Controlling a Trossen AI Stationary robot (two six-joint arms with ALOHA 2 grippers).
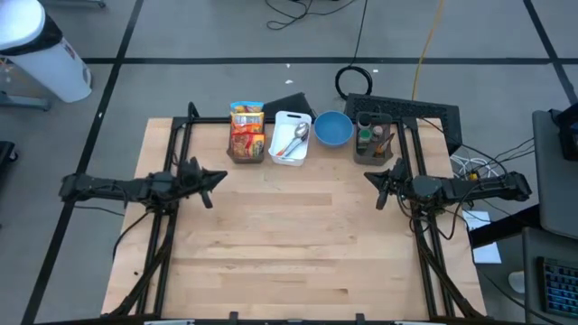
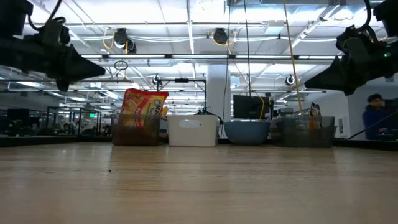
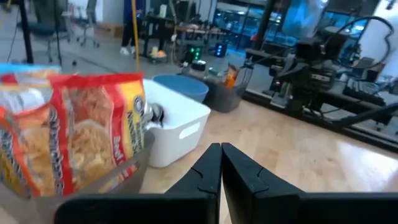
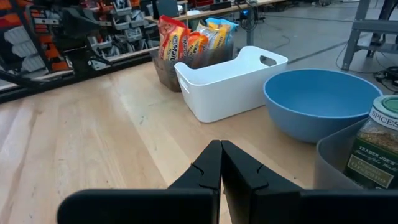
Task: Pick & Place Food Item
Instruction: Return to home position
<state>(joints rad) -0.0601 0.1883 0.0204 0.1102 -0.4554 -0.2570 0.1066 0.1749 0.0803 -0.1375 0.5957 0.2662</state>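
Note:
Red and yellow food packets (image 1: 246,126) stand upright in a clear bin at the table's far edge. They also show close in the left wrist view as packets (image 3: 81,130) and farther off in the right wrist view as packets (image 4: 186,40). My left gripper (image 1: 215,178) hangs shut above the table's left side, pointing level toward the middle, nothing between its fingers (image 3: 221,149). My right gripper (image 1: 372,185) hangs shut above the right side, facing the left one, also holding nothing (image 4: 221,146). Both are clear of the wood in the low view.
Along the far edge, right of the packets' bin, stand a white bin (image 1: 291,137) with spoons, a blue bowl (image 1: 332,128) and a clear bin (image 1: 375,143) with spice jars (image 4: 376,143). Bare wooden tabletop (image 1: 298,244) lies between and in front of the arms.

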